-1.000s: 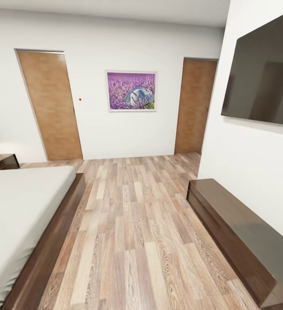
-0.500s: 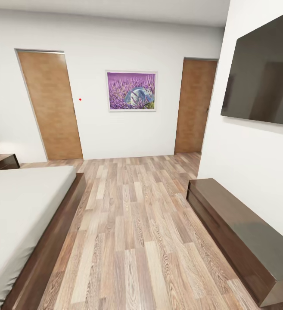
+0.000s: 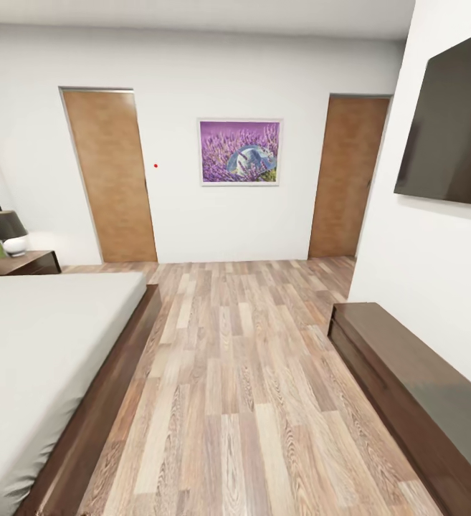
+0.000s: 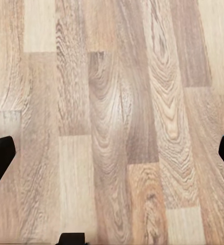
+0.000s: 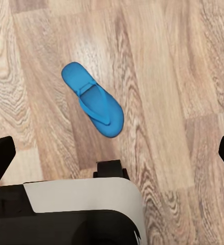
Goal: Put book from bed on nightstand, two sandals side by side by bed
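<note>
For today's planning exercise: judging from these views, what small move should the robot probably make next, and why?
Probably lower the right gripper toward the blue sandal: it lies flat on the wood floor below that open gripper, untouched, while the bed stands close by in the head view.

Head camera turned left, bedside lamp fully in sight, nightstand more exposed, wall television partly cut off

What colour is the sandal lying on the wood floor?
Bright blue; the sandal shows best in the right wrist view.
</note>
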You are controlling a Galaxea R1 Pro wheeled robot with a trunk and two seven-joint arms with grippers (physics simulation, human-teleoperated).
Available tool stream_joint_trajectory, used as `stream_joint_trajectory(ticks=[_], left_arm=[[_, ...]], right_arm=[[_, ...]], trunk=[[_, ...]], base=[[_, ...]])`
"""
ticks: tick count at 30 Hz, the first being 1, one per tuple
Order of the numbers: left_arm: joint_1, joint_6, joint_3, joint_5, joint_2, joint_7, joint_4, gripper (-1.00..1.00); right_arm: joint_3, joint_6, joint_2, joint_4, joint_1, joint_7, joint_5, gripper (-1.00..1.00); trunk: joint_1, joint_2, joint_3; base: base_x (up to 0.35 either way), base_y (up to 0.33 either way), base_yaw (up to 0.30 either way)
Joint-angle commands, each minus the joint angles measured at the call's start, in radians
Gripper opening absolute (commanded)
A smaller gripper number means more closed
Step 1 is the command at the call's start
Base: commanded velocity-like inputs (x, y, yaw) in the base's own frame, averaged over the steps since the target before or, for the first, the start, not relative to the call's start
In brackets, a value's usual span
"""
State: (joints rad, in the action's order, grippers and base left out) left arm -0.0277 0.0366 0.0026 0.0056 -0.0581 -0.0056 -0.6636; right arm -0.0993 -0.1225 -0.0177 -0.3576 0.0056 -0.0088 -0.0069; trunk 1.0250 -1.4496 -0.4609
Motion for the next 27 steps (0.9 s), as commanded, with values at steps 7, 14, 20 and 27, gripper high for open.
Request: stream_joint_trajectory(ticks=[7, 14, 20, 27], left_arm=[[0.000, 0.002, 0.000, 0.001, 0.000, -0.001, -0.001, 1.00], [0.000, 0.002, 0.000, 0.000, 0.000, -0.001, -0.001, 1.00], [0.000, 0.000, 0.002, 0.000, 0.001, -0.001, -0.001, 1.00], [0.000, -0.004, 0.003, 0.001, 0.000, -0.001, -0.004, 1.00]], right_arm=[[-0.002, -0.002, 0.000, -0.001, 0.001, -0.002, -0.001, 1.00], [-0.002, -0.002, -0.001, -0.001, 0.001, -0.001, 0.000, 1.00], [-0.002, -0.002, -0.001, 0.000, 0.001, 0.000, 0.007, 1.00], [-0.002, 0.030, -0.003, -0.071, -0.001, -0.002, 0.009, 1.00]], trunk=[[0.000, 0.000, -0.001], [0.000, 0.000, -0.001], [0.000, 0.000, -0.001], [0.000, 0.000, -0.001]], base=[[0.000, 0.000, 0.156], [0.000, 0.000, 0.019], [0.000, 0.000, 0.001], [0.000, 0.000, 0.000]])
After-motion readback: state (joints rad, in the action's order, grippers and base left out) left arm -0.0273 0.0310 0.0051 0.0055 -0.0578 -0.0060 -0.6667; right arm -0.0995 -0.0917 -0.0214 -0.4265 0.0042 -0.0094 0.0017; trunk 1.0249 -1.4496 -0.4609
